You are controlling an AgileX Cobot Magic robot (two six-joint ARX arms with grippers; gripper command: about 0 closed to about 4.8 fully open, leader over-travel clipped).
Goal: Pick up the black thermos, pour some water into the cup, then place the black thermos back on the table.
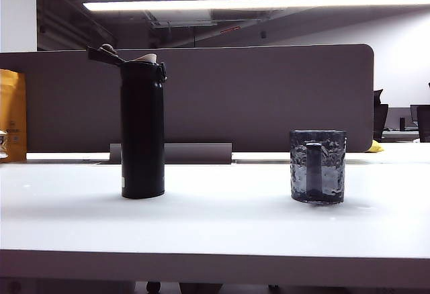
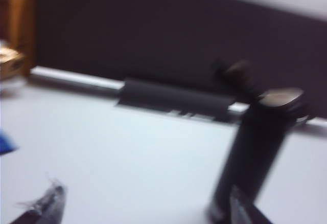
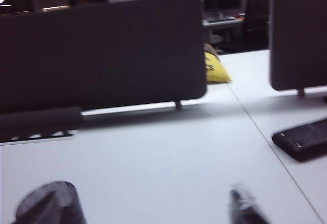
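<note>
White table [image 1: 215,220], wide and flat, backed by a grey-brown partition panel [image 1: 269,92] under a ceiling strip light: on it the black thermos [image 1: 142,129] stands upright at left with flip lid already swung open and pale spout exposed, apparently ready for pouring, and the cup [image 1: 318,166], dark hammered glass with handle facing the near edge, stands well apart at right, upright to receive water. Left gripper [image 2: 145,208], near edge, fingertips spread wide, holding nothing, thermos just beyond one fingertip; right gripper [image 3: 153,206], near edge by the cup, likewise spread wide and empty.
</note>
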